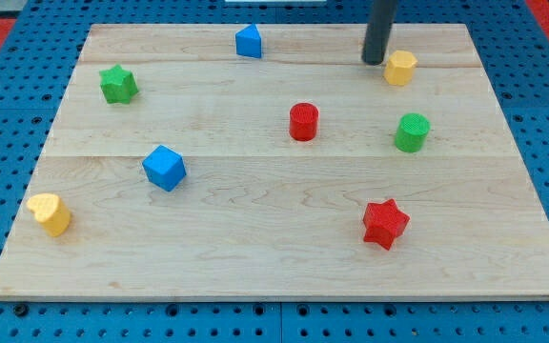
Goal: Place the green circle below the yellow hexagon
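The green circle (412, 131) is a short green cylinder at the view's right, upper middle of the wooden board. The yellow hexagon (400, 68) sits above it near the board's top edge, a gap of bare wood between them. My tip (375, 62) is the lower end of the dark rod coming down from the view's top. It stands just left of the yellow hexagon, close to it, and above and left of the green circle.
A red cylinder (303, 122) lies left of the green circle. A red star (385, 224) is at lower right. A blue cube (165, 168), a green star (118, 84), a blue block (249, 41) and a yellow heart-like block (50, 213) lie toward the left.
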